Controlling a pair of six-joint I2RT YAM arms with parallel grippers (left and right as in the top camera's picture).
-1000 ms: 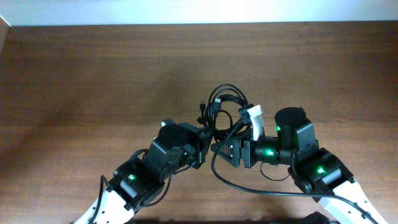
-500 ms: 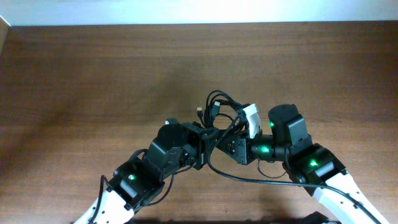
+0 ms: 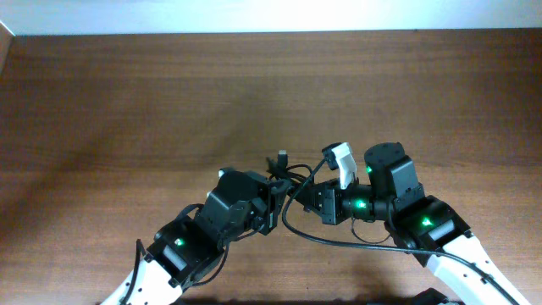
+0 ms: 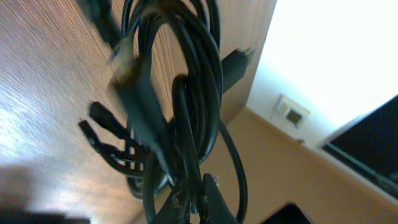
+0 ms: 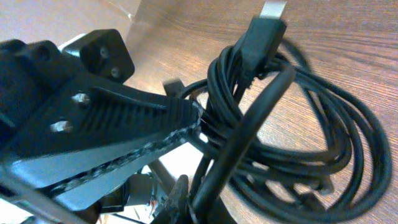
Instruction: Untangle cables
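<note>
The cables are a bunch of thin black cords held up between my two grippers at the middle of the table. My left gripper is shut on the bunch from the left. My right gripper is shut on strands from the right, almost touching the left one. In the left wrist view the looped cables run up from my shut left gripper. In the right wrist view the cables spread in coils over the wood, and my right gripper pinches strands beside the left gripper's fingers. One plug sticks up.
The brown wooden table spreads out on all sides. A small plug pokes out behind the bunch. A white part sits by the right wrist. A thicker black cable loops under the right arm.
My right gripper shut on the bunch. The coils, in a loose bunch at the grippers earlier, still hang loose between them.
</note>
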